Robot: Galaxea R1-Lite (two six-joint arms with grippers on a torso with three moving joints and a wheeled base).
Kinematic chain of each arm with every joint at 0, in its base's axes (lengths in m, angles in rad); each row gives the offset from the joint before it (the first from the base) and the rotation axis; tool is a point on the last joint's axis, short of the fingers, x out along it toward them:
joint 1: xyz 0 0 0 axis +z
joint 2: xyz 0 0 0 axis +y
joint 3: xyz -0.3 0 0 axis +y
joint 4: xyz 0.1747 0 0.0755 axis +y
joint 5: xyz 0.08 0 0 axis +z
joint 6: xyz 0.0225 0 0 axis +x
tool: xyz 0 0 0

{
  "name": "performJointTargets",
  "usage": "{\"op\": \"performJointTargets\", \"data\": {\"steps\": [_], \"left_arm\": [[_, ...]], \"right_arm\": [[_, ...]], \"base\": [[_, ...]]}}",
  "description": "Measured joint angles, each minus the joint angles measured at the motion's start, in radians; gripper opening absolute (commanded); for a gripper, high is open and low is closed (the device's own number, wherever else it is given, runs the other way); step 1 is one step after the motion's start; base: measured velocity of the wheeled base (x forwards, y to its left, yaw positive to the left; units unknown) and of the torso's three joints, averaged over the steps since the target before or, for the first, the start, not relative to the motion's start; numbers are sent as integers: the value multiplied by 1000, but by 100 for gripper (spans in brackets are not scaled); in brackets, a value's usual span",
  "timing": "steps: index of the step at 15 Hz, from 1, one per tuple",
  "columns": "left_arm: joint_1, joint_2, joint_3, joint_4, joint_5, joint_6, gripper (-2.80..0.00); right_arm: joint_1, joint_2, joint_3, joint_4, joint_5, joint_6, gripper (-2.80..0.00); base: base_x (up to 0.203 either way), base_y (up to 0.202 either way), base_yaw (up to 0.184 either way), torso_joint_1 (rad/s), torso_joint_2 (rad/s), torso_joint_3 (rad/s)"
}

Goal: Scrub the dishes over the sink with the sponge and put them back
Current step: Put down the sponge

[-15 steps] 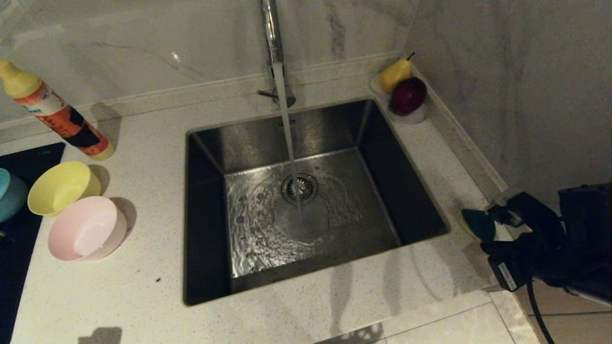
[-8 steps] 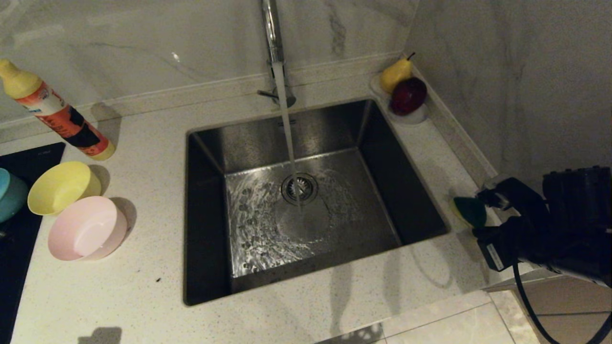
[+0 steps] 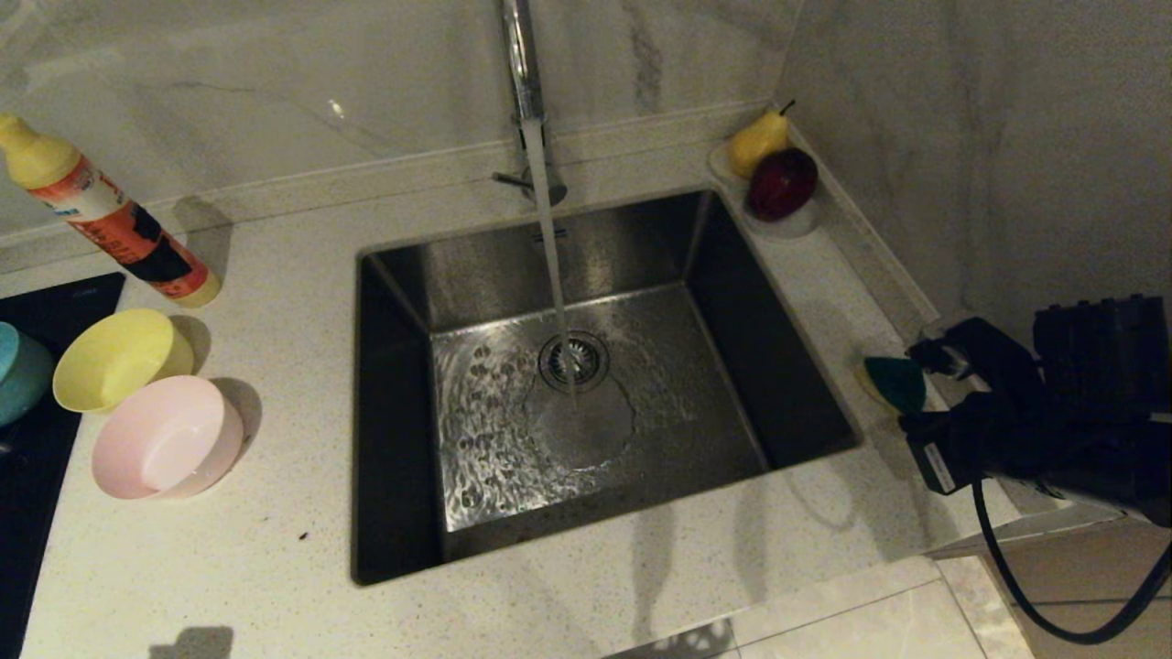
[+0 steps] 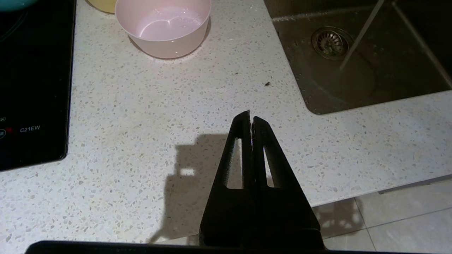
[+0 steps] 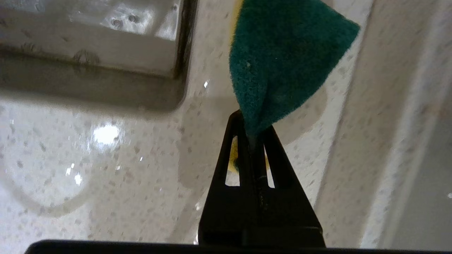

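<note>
From my remote seat I take the sink [image 3: 394, 275] as my landmark. Farthest to its left, a light blue bowl [image 3: 20, 371] sits on the black induction hob [image 3: 37, 439] at the edge of my head view. Just nearer the sink stands the pale yellow bowl [image 3: 114, 359] on the speckled bench [image 3: 275, 302], and the pale pink bowl [image 3: 165, 437] touches it on the near side; all three are upright and well left of the basin. Behind them, toward the wall, a dish-soap bottle [image 3: 101, 215] with a yellow cap stands upright.

My left end effector [image 4: 250, 113] is clenched on nothing, its fingertips pressed together, hovering over bare bench at the sink's near left corner, with the pink bowl ahead of it.

In the sink, water runs from the chrome tap [image 3: 520, 64] in a steady stream onto the round drain strainer [image 3: 573, 360], and the basin floor is wet.

At the sink's far right corner, a yellow pear [image 3: 756, 142] and a dark red apple [image 3: 781, 183] rest on a small white dish [image 3: 798, 224].

Just right of the sink's right rim, my right end effector [image 5: 251, 125] is clamped on the sponge [image 3: 893, 383], green scouring face showing, yellow foam pinched between the fingers. It hangs over the bench strip, not over the basin.
</note>
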Motion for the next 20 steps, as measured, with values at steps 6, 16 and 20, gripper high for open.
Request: {"op": "performJointTargets", "data": {"steps": [6,16,20], "left_arm": [[0,0,0,0,-1,0,-280],[0,0,0,0,-1,0,-280],[0,1,0,0,0,0,-280]], "right_arm": [[-5,16,-7,-4,-9,-2,-280],[-22,22,-23,-4,-10,-24,0],[-23,19,-24,-4,-9,-11,0]], "base": [[0,0,0,0,0,0],[0,0,0,0,0,0],[0,0,0,0,0,0]]}}
